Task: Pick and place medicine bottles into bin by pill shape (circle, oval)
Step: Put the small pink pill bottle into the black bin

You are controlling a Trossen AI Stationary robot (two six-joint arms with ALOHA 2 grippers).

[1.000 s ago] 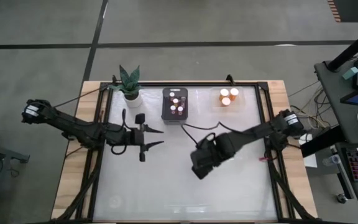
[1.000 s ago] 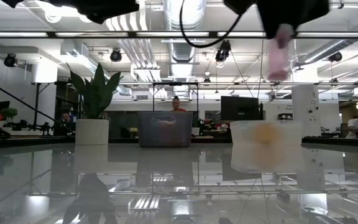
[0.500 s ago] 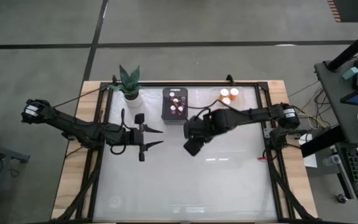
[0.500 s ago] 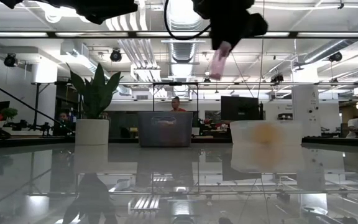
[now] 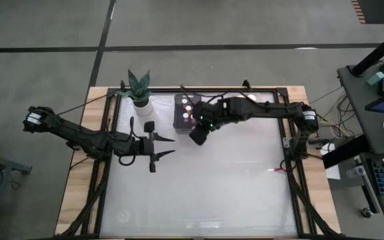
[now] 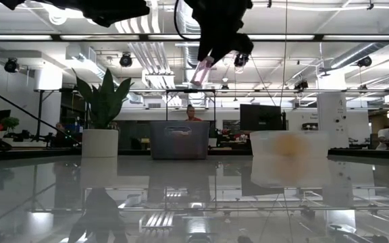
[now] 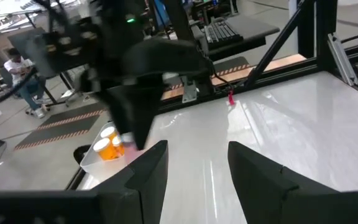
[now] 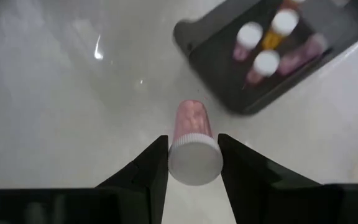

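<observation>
Pink bottle (image 8: 193, 142), glossy table (image 5: 232, 187), open-plan room

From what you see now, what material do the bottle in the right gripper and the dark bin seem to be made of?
The bottle in the right gripper: apparently translucent pinkish plastic, smooth, with an opaque matte white cap, probably plastic too. The dark bin: seemingly black matte plastic, with rounded moulded corners and no glare. The table under them looks glossy white and shows reflections.

The right gripper (image 5: 197, 135) holds a pinkish white-capped bottle (image 8: 193, 144) just beside the dark rectangular bin (image 5: 183, 111), left gripper (image 5: 167, 147) well apart.
</observation>
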